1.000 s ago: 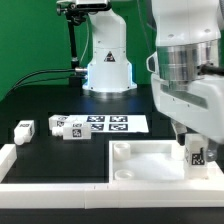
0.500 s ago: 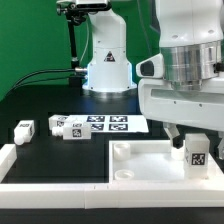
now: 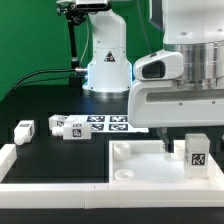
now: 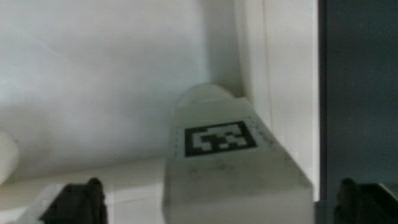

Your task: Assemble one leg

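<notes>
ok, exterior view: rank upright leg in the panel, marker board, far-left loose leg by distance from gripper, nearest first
1. upright leg, directly below the gripper, in the panel's right corner.
2. marker board, mid-table, further left.
3. far-left loose leg, at the exterior view's left edge.

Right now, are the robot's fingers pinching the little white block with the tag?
Apart. The wrist view shows the leg standing between both fingertips, with gaps on either side.

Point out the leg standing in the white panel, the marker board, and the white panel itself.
the leg point(image 3: 197, 153), exterior view, on its tagged front face.
the marker board point(image 3: 112, 123), exterior view, on its tagged top.
the white panel point(image 3: 135, 176), exterior view, on its bare floor.
</notes>
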